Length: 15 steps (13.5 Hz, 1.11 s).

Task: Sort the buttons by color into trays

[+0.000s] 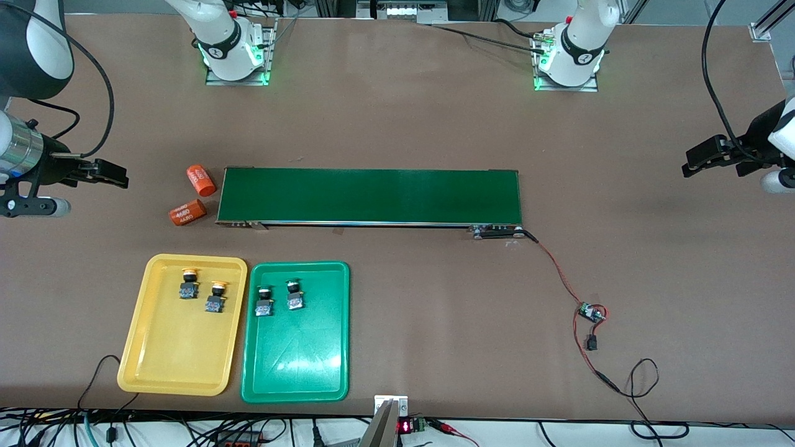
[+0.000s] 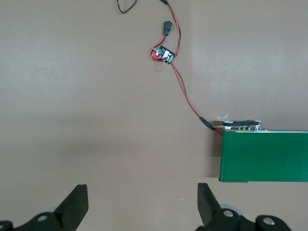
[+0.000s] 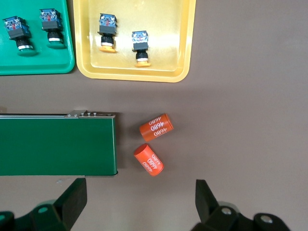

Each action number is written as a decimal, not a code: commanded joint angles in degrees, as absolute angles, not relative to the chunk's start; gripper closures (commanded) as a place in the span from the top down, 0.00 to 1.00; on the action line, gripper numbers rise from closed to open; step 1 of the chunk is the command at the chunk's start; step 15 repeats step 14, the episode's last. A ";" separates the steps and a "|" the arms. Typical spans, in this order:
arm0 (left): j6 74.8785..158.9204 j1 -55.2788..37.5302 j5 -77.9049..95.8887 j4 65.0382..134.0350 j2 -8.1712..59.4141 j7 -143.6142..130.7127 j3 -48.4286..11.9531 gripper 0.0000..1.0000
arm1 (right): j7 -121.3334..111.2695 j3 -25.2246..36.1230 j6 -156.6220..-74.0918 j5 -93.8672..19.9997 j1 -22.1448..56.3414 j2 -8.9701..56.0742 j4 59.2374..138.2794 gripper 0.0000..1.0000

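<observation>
Two yellow-capped buttons (image 1: 189, 282) (image 1: 217, 297) lie in the yellow tray (image 1: 174, 354). Two green-capped buttons (image 1: 264, 300) (image 1: 294, 294) lie in the green tray (image 1: 298, 360) beside it. The right wrist view shows the yellow pair (image 3: 107, 31) (image 3: 140, 45) and the green pair (image 3: 19, 32) (image 3: 52, 26) in their trays. My right gripper (image 1: 112, 174) (image 3: 141, 204) hangs open and empty over bare table at the right arm's end. Over bare table at the left arm's end, my left gripper (image 1: 705, 158) (image 2: 143, 207) is open and empty too.
A long dark green conveyor belt (image 1: 369, 196) lies across the table's middle, farther from the front camera than the trays. Two orange cylinders (image 1: 201, 179) (image 1: 187, 212) lie at its right-arm end. A red wire with a small circuit board (image 1: 590, 312) trails from its left-arm end.
</observation>
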<state>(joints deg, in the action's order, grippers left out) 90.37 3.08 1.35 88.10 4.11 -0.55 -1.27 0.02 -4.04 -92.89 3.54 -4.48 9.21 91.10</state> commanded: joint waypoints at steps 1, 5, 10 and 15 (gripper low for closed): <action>89.38 3.34 1.49 87.89 3.43 0.35 -1.41 1.00 | -1.05 -3.16 -92.29 2.55 -3.78 7.82 90.71 1.00; 89.38 3.43 1.49 87.89 3.43 0.35 -1.32 1.00 | -0.88 -3.25 -87.91 2.55 -3.78 7.82 89.83 1.00; 89.04 3.43 1.49 87.89 3.34 0.26 -1.32 1.00 | -0.97 -3.34 -87.79 2.46 -3.69 7.82 89.21 1.00; 89.12 3.43 1.49 87.98 3.08 0.26 -1.14 1.00 | -1.05 -3.34 -87.36 1.14 -3.51 7.65 89.12 1.00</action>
